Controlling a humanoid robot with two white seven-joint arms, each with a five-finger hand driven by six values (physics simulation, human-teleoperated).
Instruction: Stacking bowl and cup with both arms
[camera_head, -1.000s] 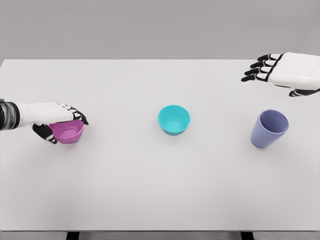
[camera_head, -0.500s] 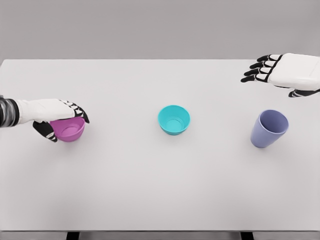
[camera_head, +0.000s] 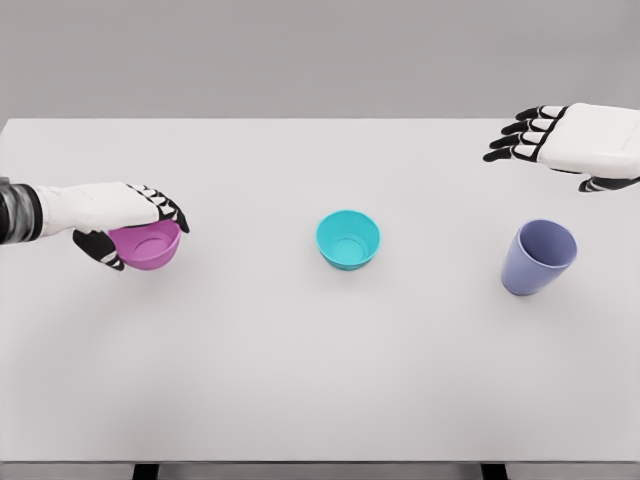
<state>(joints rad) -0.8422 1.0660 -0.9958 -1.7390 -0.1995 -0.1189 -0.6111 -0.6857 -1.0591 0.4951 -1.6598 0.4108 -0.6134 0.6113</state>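
A pink bowl (camera_head: 148, 246) is at the left of the white table (camera_head: 300, 350), gripped by my left hand (camera_head: 135, 226), whose fingers curl over its far rim and thumb presses its near side. The bowl looks raised slightly off the table. A teal bowl (camera_head: 348, 239) stands at the table's middle. A lavender cup (camera_head: 537, 257) stands upright at the right. My right hand (camera_head: 545, 140) hovers open above and behind the cup, fingers pointing left, holding nothing.
The table's far edge meets a grey wall. Dark table legs (camera_head: 146, 470) show at the bottom edge.
My left hand has moved right and slightly up with the pink bowl in its grasp. The right hand, teal bowl and cup have stayed put.
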